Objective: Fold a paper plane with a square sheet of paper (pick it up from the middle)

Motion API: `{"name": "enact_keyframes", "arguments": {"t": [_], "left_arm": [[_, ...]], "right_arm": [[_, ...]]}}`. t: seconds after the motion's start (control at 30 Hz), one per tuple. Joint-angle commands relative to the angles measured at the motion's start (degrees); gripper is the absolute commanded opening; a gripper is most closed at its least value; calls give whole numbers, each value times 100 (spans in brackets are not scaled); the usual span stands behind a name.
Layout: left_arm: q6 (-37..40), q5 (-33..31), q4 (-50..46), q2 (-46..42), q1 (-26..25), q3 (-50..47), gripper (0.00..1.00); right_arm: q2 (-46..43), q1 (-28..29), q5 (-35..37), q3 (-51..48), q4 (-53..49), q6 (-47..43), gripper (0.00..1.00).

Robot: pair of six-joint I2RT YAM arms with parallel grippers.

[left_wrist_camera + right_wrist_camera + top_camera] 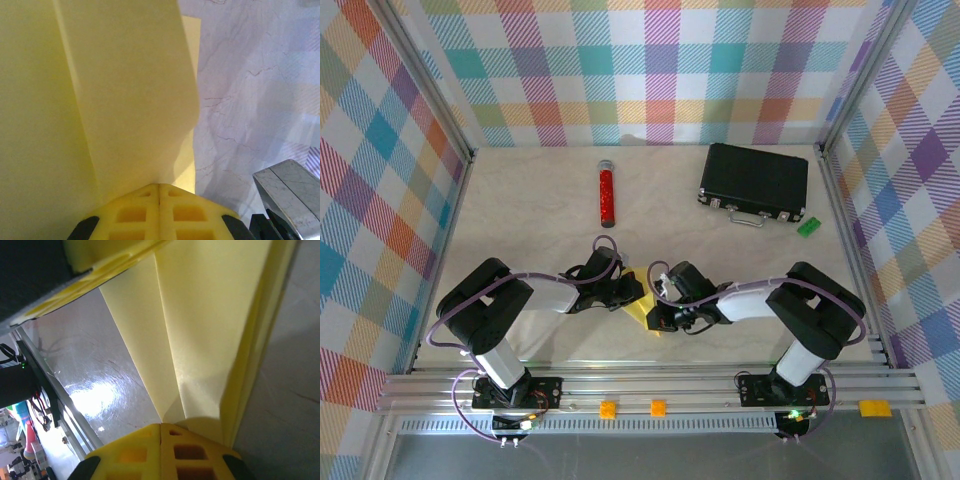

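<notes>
From high above and behind the arm bases, looks steeply down over the whole table, well away from the square sheet of paper at lower middle. From the left wrist, peers forward along the left claw, pressed up close against that sheet, with bare table beside it. From the right wrist, peers along the right claw, equally close to the sheet. Share, all three, the sheet and the table just beside it.

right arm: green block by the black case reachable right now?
Probably not yet: right hand is shut on the yellow paper, as is the left hand. Otherwise the path to the green block looks unobstructed.
</notes>
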Motion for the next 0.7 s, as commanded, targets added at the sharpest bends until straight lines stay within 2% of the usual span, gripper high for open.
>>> {"name": "enact_keyframes", "arguments": {"t": [0.0,0.3,0.67], "left_arm": [[122,-235,-574,203,-36,-144,0],[76,-337,-530,265,-33,-231,0],[30,-344,-454,263,-33,-288,0]], "right_arm": [[21,-3,-22,-378,21,246,5],[-250,-3,-84,-665,144,326,6],[-933,-3,65,-884,-788,92,3]]}}
